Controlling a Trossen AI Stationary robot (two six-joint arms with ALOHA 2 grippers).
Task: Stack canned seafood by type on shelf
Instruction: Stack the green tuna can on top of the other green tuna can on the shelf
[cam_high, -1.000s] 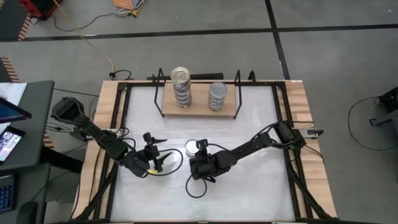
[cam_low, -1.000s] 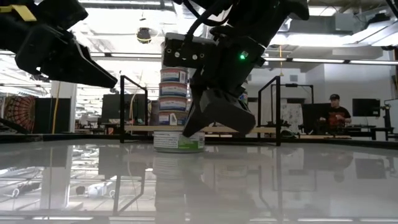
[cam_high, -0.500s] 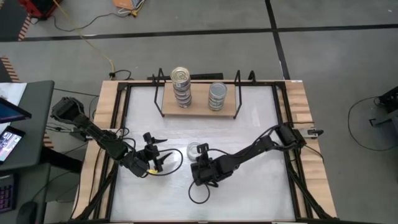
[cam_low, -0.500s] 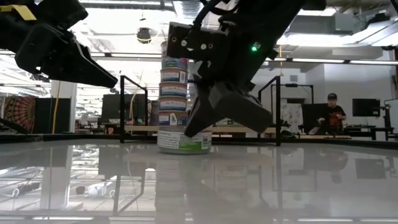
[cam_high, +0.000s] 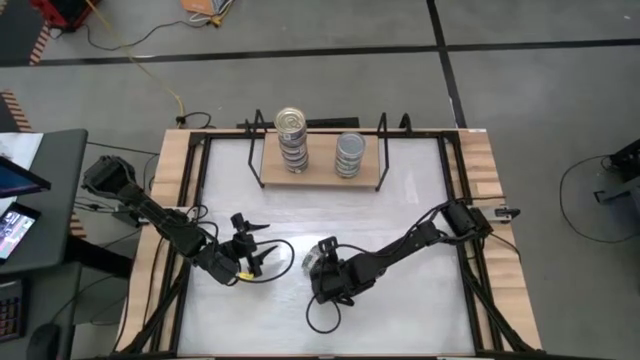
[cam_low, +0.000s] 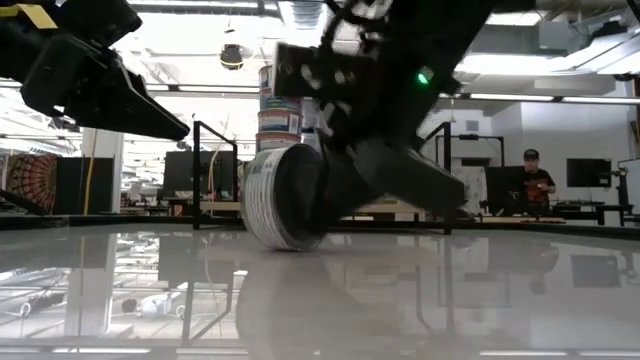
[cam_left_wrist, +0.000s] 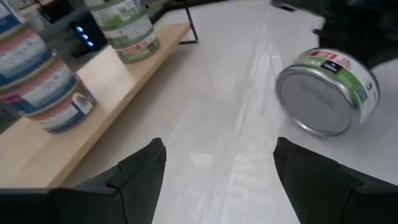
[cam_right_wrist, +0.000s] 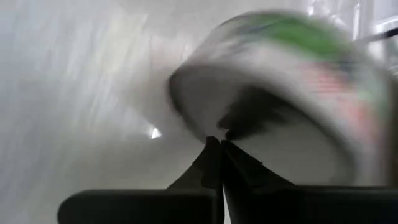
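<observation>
Picking up the loose green-label tin (cam_left_wrist: 328, 91), honestly. It's tipped on edge mid-table against my right gripper (cam_high: 322, 266), fingertips pinched together, holding it by the lid. Left gripper (cam_left_wrist: 214, 163) waits open nearby. Next I'd reopen, reseat, then carry it to the shelf (cam_high: 320, 170).
</observation>
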